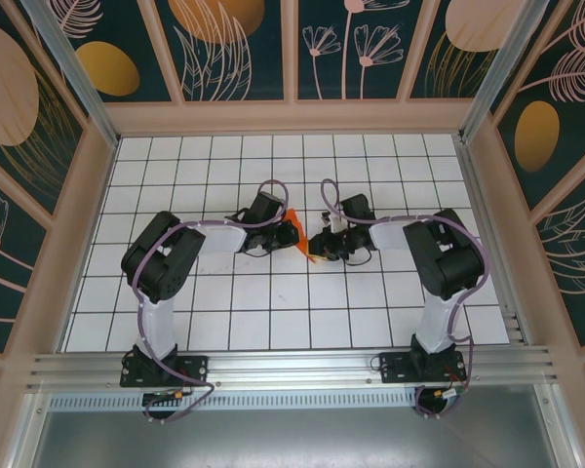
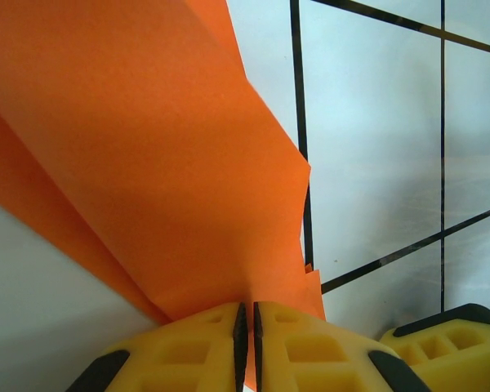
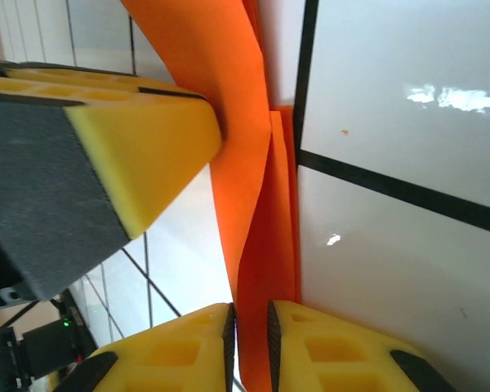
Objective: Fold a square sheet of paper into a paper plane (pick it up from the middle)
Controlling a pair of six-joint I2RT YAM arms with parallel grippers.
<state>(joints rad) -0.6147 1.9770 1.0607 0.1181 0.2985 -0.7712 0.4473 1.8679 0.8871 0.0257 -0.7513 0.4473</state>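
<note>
Well, we're mid-fold. Over the middle of the tabletop (image 1: 273, 322) the orange sheet (image 1: 292, 224) is held up by the left arm. It's plain and bright, already creased into layered, angled flaps, but it's no pointed dart yet, so we judge several folds remain. Just above the tabletop's middle, the left gripper (image 2: 247, 343) is clamped on one edge and the right gripper (image 3: 249, 343) is part open around another.

A: How are the two arms posed?
B: Both reach inward, elbows bent outward, wrists nearly meeting.
A: And the grippers?
B: The left gripper (image 2: 247, 314) pinches the orange paper (image 2: 147, 163); the right gripper is part open around it, fingers nearly together.
</note>
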